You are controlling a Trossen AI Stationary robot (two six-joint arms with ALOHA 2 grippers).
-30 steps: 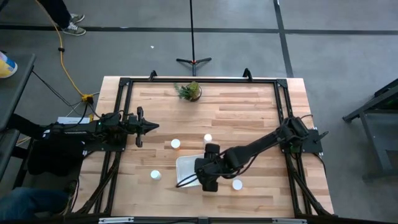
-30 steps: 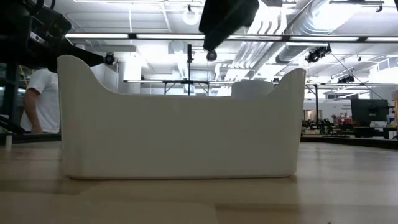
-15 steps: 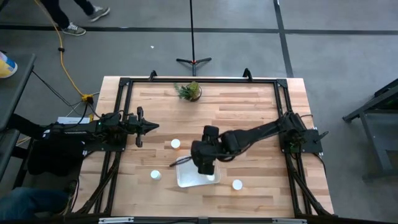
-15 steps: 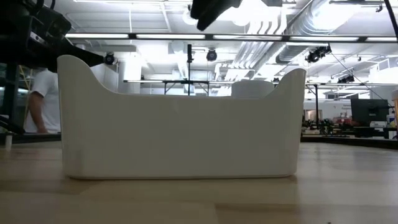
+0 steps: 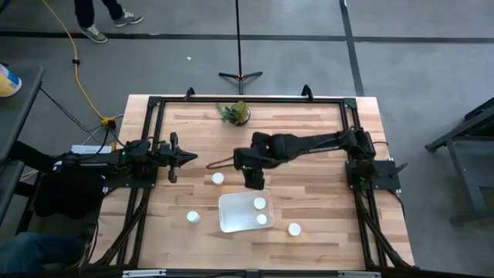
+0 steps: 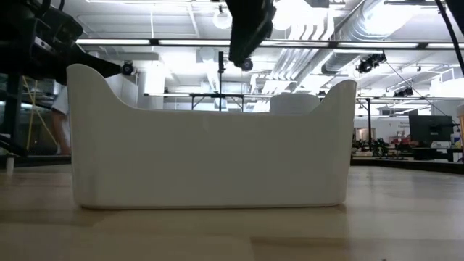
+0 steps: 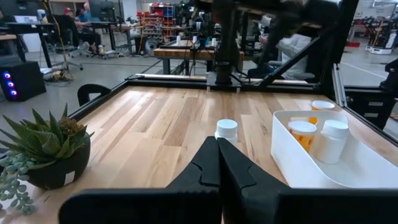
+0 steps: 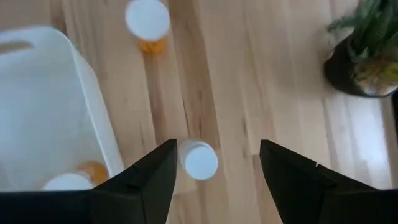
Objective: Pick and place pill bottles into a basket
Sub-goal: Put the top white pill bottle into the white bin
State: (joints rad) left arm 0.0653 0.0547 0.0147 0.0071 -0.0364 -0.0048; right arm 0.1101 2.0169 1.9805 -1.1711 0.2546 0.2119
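Note:
The white basket point(image 5: 235, 216) lies near the table's front middle, with two white-capped pill bottles point(image 5: 259, 204) point(image 5: 262, 219) standing in it; it fills the low view point(image 6: 210, 145). My right gripper point(image 8: 214, 171) hangs open, pointing down, just past the basket's far side, above a pill bottle point(image 8: 199, 160) that stands on the wood between its fingers, nearer one of them. The arm hides that bottle in the high view point(image 5: 253, 171). Another bottle point(image 5: 218, 178) stands to its left. My left gripper point(image 5: 189, 157) waits shut at the table's left.
Two more bottles stand on the table, one left of the basket point(image 5: 193, 218) and one at its near right point(image 5: 294, 228). A small potted plant point(image 5: 236, 113) sits at the far edge. A person's legs point(image 5: 99, 19) show on the floor beyond the table.
My right gripper has gone from above the basket's near part toward the table's far edge, and now hangs past the basket's far side. The two bottles in the basket, covered by the arm before, have come into view.

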